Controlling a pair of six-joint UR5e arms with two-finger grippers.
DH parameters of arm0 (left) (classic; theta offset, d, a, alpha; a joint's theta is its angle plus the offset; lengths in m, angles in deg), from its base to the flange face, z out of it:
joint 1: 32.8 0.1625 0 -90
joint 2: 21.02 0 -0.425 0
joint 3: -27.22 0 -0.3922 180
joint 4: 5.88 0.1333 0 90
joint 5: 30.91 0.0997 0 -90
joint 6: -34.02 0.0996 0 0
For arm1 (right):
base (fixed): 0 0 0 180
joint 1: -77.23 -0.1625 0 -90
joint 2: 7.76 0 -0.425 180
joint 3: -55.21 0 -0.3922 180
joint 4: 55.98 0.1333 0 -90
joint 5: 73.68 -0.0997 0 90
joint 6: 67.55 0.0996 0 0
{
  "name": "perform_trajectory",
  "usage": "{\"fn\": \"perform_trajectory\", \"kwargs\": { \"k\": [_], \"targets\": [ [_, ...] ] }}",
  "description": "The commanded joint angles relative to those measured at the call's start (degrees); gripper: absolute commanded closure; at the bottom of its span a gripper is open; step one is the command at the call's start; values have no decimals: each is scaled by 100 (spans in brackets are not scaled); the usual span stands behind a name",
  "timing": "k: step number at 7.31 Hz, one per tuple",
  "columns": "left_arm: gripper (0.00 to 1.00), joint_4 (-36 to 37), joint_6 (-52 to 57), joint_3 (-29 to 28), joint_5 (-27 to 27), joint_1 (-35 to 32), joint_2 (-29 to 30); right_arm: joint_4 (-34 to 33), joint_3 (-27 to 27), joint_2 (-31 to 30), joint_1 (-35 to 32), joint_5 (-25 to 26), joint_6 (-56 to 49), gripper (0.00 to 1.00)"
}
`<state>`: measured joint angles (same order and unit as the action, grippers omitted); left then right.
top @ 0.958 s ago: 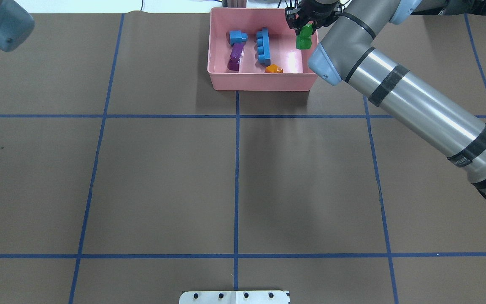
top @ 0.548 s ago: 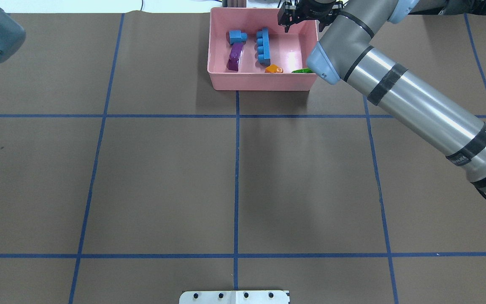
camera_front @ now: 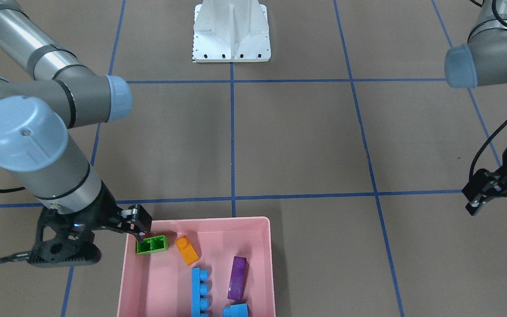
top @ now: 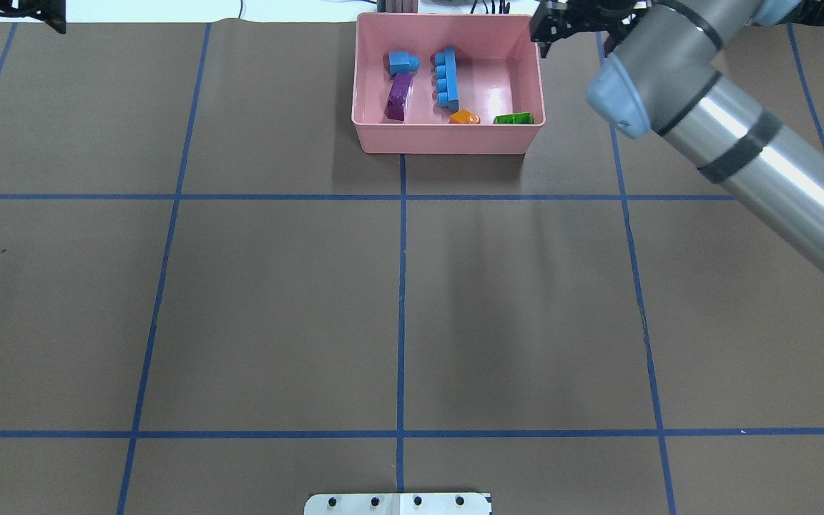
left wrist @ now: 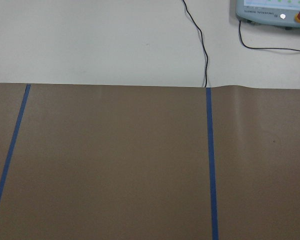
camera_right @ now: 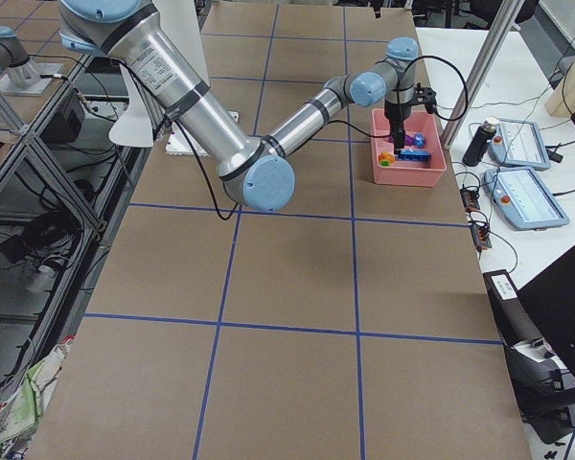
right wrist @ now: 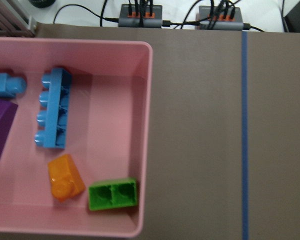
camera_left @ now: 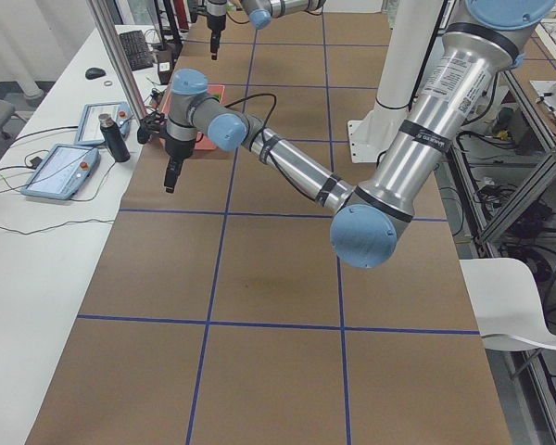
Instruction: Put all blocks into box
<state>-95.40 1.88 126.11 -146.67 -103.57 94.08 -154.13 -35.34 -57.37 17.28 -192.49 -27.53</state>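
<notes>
Though overhead half-hides it, right wrist shows green block (right wrist: 112,194) hollow-side up | right gripper (top: 573,39) apart | left gripper (camera_front: 495,204) apart

Five blocks counted: orange block (right wrist: 66,177) x1, purple block (camera_front: 237,278) x1, green block (right wrist: 113,194) x1, short blue block (top: 401,62) x1, long blue block (top: 446,77) x1. Pink box (top: 448,139) x1. Grippers x2: left gripper (camera_front: 478,200), right gripper (camera_front: 139,226).

The brown paper-covered tabletop (top: 276,300) is marked into large squares by blue tape lines (top: 400,286). A shallow pink rectangular plastic box (top: 448,139) sits at its far edge, across the central line and mostly to the robot's right. A white metal base plate (top: 398,504) sits at the near edge on that same line.
</notes>
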Motion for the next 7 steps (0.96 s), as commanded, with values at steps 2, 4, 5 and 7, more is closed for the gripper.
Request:
{"fn": "perform_trajectory", "kwargs": {
  "k": [2, 4, 5, 7],
  "targets": [
    [0, 1041, 1363, 1287, -174, -426, -1212, -1093, -2165, -1941, -420, -220, -1223, 0],
    [0, 1033, 2173, 1361, -711, -936, -1768, -883, -2300, -2908, -1103, -896, -2622, 0],
    [0, 1059, 2272, 1343, -781, -1130, -1884, -507, -2239, -3505, -1507, -1116, -3344, 0],
    [0, 989, 2621, 1291, -1168, -1753, -2306, -30, -1959, -4220, -2194, -1905, -3510, 0]
  ]
}}
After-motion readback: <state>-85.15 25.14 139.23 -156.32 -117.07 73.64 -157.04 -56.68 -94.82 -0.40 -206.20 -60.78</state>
